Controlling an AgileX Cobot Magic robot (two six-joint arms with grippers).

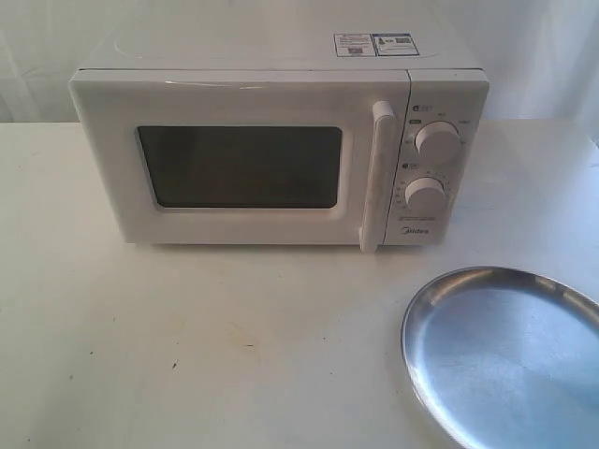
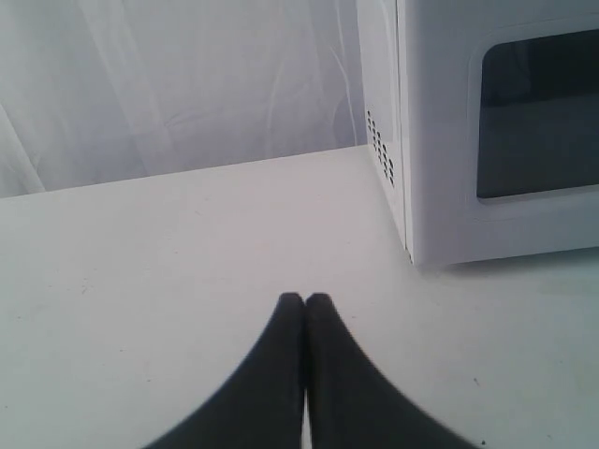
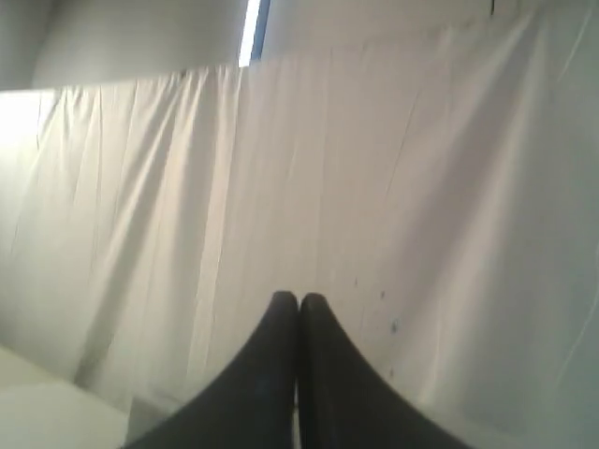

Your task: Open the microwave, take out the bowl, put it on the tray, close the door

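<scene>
Okay, left claw (image 2: 304,301) and right claw (image 3: 298,300) were both pinched fully closed, holding nothing. White boxy countertop microwave (image 1: 279,140) sat on the white bench (image 1: 187,337) ahead of the left claw, apart from it, white dark-windowed door (image 1: 241,166) shut. Large round shiny silver metal tray (image 1: 510,360) lay near it. Right claw faced white curtain (image 3: 374,187).

Microwave (image 1: 279,140): white, boxy, upright on the table (image 1: 187,346), front toward the exterior camera; sticker (image 1: 374,44) on top, two round white dials (image 1: 437,142) stacked at the front's right.
Door (image 1: 239,159): shut flush; dark rectangular window, vertical white bar handle (image 1: 377,173) just beside the dials.
Tray (image 1: 505,360): large, round, shiny silver, shallow raised rim; flat on the table, front-right of the microwave, apart from it, cut by the frame edge.
</scene>
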